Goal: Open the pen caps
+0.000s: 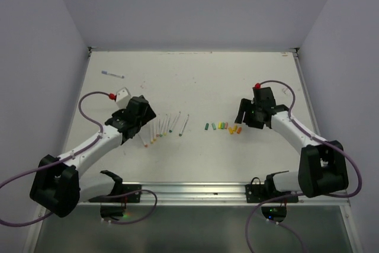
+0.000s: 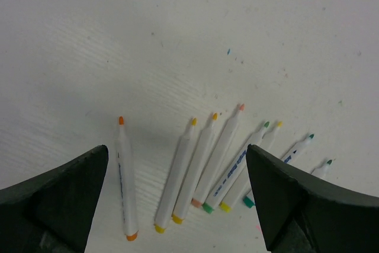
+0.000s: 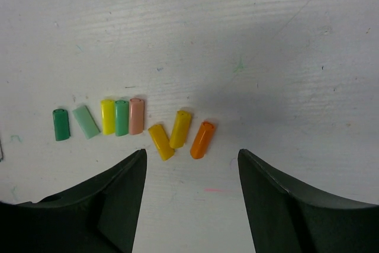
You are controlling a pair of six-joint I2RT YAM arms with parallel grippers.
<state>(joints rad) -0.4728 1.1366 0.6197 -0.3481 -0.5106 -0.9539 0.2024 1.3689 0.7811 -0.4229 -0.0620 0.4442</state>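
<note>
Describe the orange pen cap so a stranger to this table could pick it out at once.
On the white table, look just left of the right gripper, where a short row of pen caps lies. The orange cap sits at the end of that row nearest the gripper. It is the only orange one, next to two yellow caps.

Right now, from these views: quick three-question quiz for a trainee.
1. How many loose caps lie in the right wrist view?
2. True or false: the right gripper is clamped on a cap.
3. In the left wrist view, which one lies apart from the other pens? A orange-tipped pen, B green-tipped, C pink-tipped.
Key: 1 eight; 2 false, its jaws stand open and empty; 3 A.
</note>
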